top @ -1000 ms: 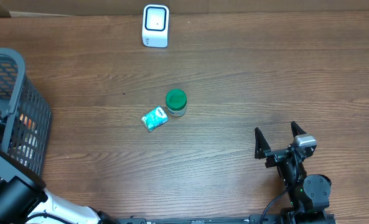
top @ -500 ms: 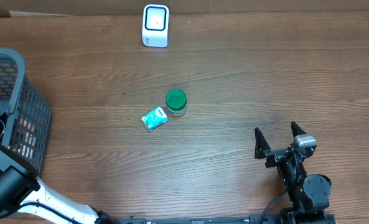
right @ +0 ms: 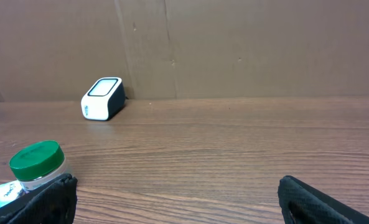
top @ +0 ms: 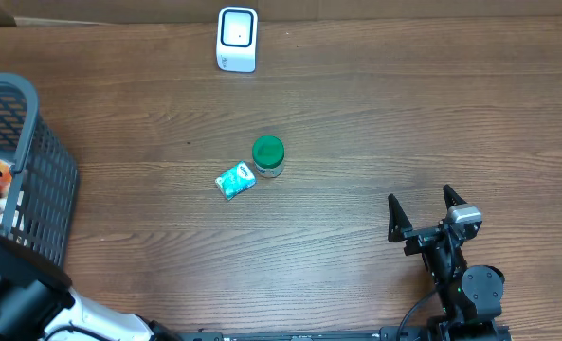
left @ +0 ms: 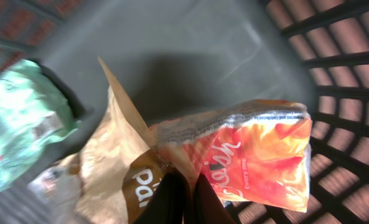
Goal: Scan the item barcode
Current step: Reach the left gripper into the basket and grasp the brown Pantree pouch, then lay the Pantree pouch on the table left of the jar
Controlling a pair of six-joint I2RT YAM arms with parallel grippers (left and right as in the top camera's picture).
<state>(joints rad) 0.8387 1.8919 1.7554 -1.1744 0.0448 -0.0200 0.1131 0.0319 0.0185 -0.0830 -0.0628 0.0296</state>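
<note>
My left gripper [left: 185,198] is lifting up from the grey basket's floor, shut on the corner of an orange snack bag [left: 259,158]. A brown packet [left: 119,168] presses against that same corner. In the overhead view only an orange scrap of the bag [top: 5,169] shows at the basket's left side. The white barcode scanner [top: 237,39] stands at the table's far edge, also seen in the right wrist view as the scanner [right: 102,98]. My right gripper [top: 425,212] rests at the near right, open and holding nothing, with its fingers spread wide in its wrist view [right: 175,190].
A green-lidded jar [top: 268,156] and a teal packet [top: 234,179] lie mid-table; the jar [right: 37,163] sits just beyond my right gripper's left finger. A pale green bag [left: 22,121] lies in the basket beside the held one. The basket's lattice wall [left: 349,93] is close on the right.
The left arm has lifted up from the basket's floor, and an orange piece of bag now shows at its tip. The right arm and the table items have not moved.
</note>
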